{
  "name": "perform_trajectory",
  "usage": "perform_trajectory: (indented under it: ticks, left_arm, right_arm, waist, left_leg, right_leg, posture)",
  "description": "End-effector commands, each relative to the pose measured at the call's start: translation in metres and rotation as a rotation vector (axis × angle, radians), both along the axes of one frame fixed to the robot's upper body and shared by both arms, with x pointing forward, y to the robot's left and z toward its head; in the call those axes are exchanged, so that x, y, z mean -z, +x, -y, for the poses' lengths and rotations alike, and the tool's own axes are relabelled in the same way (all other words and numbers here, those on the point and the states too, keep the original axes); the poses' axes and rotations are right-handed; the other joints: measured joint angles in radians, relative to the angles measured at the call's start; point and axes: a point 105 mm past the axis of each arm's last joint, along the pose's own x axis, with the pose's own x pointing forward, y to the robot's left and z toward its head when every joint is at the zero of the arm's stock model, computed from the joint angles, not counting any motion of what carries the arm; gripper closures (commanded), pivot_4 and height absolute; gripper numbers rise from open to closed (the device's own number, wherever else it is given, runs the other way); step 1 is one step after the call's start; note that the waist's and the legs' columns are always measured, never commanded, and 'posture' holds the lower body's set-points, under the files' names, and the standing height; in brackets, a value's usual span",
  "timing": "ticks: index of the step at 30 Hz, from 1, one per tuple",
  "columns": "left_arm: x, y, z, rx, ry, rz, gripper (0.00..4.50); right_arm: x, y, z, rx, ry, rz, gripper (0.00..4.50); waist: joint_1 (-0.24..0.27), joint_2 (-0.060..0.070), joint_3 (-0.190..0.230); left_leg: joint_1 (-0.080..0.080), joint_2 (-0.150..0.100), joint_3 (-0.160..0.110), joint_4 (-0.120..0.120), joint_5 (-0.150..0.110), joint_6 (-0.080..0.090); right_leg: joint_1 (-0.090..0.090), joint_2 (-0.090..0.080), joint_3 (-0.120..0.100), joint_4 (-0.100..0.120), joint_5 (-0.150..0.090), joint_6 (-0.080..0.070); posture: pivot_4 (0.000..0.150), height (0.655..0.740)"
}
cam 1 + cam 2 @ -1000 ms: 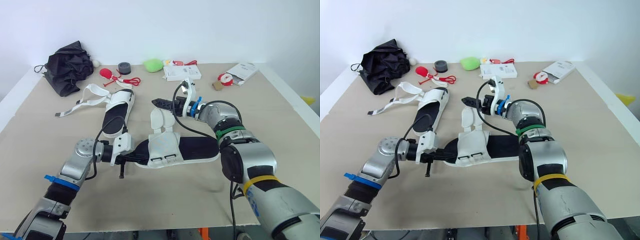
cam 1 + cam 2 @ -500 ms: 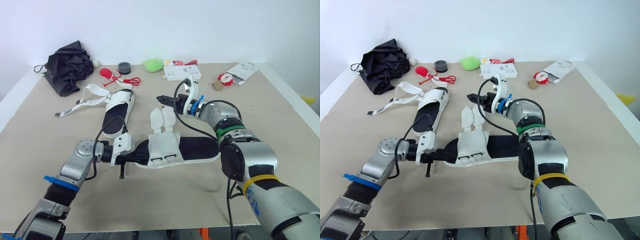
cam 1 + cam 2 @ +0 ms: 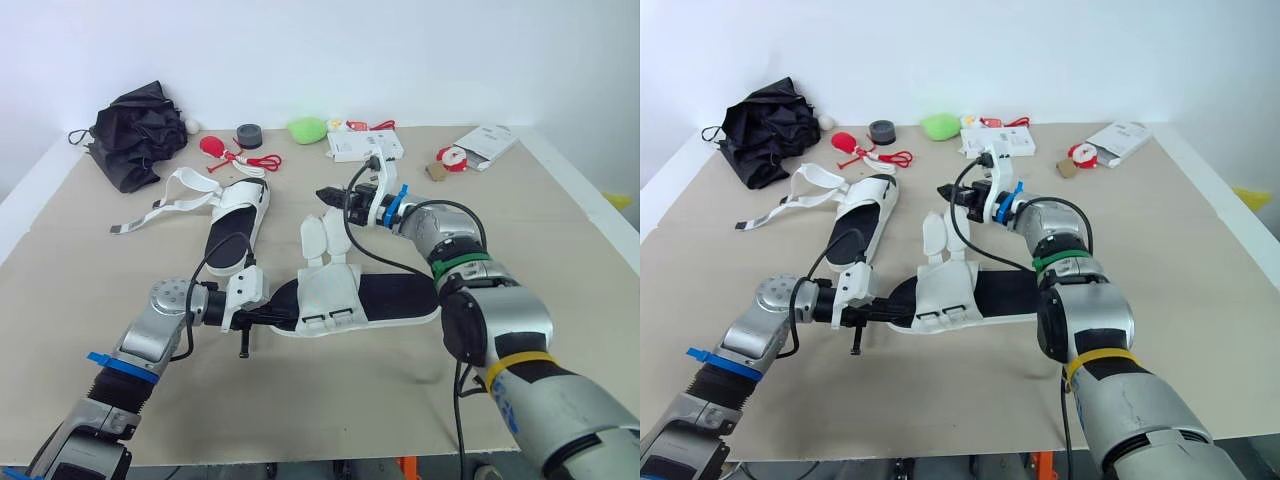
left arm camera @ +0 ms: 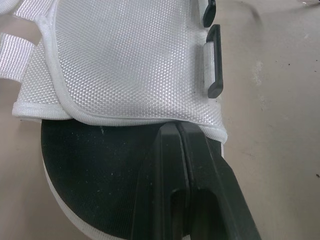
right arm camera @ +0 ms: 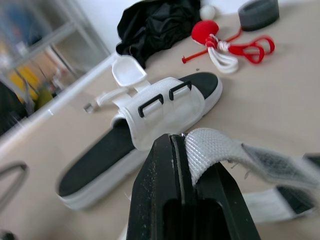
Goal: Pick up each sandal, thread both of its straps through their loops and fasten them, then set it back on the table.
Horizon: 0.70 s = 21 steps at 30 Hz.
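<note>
A white sandal with a black sole (image 3: 385,297) lies across the middle of the table, its two strap flaps (image 3: 325,238) standing up. My left gripper (image 3: 272,312) is shut, its fingertips (image 4: 170,132) resting on the black insole at the edge of the white upper (image 4: 125,60). My right gripper (image 3: 322,194) hovers just beyond the flaps, shut on the end of one white strap (image 5: 205,147). The second sandal (image 3: 237,222) lies to the left and farther back, with its straps (image 3: 180,192) loose and spread out.
A black bundle of fabric (image 3: 135,135) sits at the back left. Along the back edge are a red toy with cord (image 3: 222,150), a grey roll (image 3: 249,135), a green object (image 3: 307,128), a white box (image 3: 365,146) and a white packet (image 3: 487,140).
My right gripper's fingers went from open to shut on the strap end and drew slightly back. The left gripper and the sandal stayed put.
</note>
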Motion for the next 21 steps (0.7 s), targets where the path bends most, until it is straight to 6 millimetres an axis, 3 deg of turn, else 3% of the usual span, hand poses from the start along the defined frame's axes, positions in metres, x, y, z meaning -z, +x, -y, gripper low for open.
perform_trajectory:
  ticks: [1, 9, 12, 21]
  left_arm:
    - [0.037, -0.016, 0.002, 0.025, 0.084, -0.143, 4.5]
    - [0.038, -0.016, 0.002, 0.036, 0.088, -0.147, 4.5]
    - [0.039, -0.016, 0.003, 0.046, 0.09, -0.148, 4.5]
    - [0.04, -0.014, 0.007, 0.066, 0.09, -0.148, 4.5]
  right_arm:
    - [-0.02, -0.018, -0.003, -0.111, -0.148, 0.296, 4.48]
    - [-0.021, -0.061, -0.007, -0.114, -0.366, 0.763, 4.48]
    - [-0.018, -0.084, -0.009, -0.133, -0.513, 1.046, 4.48]
    - [0.009, -0.12, 0.004, -0.25, -0.762, 1.571, 4.48]
  waist:
    - [0.001, 0.0, 0.0]
    - [0.001, 0.0, 0.0]
    - [0.003, 0.0, 0.0]
    - [0.005, 0.0, 0.0]
  left_leg:
    - [0.0, -0.001, 0.0, 0.0, 0.0, 0.0]
    - [0.0, -0.002, -0.001, 0.0, -0.001, 0.0]
    - [0.0, -0.002, -0.001, 0.0, -0.001, 0.0]
    - [0.001, -0.005, 0.0, 0.001, -0.001, 0.0]
  right_leg:
    - [0.0, 0.0, 0.0, 0.0, 0.0, 0.0]
    - [0.0, -0.002, 0.0, 0.0, -0.002, 0.003]
    - [0.001, -0.002, 0.0, 0.0, -0.003, 0.004]
    - [0.001, -0.004, 0.0, 0.0, -0.006, 0.009]
  posture:
    - [0.15, 0.74]
    - [0.15, 0.74]
    - [0.15, 0.74]
    - [0.15, 0.74]
